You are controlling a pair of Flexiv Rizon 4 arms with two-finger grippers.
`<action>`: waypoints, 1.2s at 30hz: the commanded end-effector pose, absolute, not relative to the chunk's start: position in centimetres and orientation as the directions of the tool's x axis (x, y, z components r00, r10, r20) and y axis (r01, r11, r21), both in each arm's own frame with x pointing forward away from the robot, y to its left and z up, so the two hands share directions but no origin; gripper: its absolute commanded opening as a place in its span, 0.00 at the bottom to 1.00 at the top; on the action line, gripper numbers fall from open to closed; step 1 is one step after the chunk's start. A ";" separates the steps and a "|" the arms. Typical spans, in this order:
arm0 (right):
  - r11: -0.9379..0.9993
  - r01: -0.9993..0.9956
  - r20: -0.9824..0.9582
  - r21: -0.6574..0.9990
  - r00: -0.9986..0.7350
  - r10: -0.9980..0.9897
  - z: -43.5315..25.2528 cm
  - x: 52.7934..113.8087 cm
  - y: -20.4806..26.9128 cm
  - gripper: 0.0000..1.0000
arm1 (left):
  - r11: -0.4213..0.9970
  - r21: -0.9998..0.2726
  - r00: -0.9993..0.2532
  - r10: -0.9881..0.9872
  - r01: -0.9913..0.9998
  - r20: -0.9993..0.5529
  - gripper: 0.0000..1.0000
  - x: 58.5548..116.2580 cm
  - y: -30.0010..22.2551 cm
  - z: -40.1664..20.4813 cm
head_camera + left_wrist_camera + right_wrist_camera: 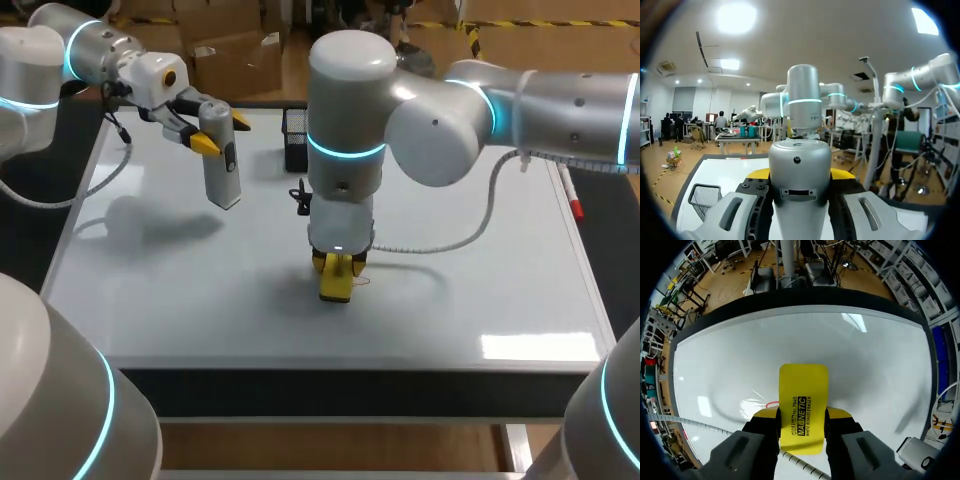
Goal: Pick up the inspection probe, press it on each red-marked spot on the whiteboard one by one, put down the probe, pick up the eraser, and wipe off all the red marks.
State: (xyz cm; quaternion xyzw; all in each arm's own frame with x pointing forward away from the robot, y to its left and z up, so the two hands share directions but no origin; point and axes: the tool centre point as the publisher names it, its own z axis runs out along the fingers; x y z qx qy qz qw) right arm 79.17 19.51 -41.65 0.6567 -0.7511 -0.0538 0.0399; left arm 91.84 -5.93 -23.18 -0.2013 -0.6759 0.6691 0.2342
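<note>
Working through the wiping step, with the right gripper (337,264) clamping the yellow eraser (803,395) from two sides at the middle of the whiteboard (480,290), just beside a faint red mark (771,404). Judging from that, calling next for a short sideways sweep under steady downward pressure to carry the eraser's end across the mark. Holding the eraser with its long axis running out along the fingers, steeply down, far end pointing at the board and seemingly touching it. Gripping the grey probe (222,165) between the closed fingers of the left gripper (212,135), aloft over the board's left rear, long axis near upright, not yet set down.
</note>
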 end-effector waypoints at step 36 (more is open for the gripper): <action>0.290 -0.943 0.021 0.163 -0.290 -0.957 -42.6 77.7 11.4 0.00 | 0.027 -0.999 -0.808 0.587 -0.041 0.049 0.00 91.9 -5.9 -23.0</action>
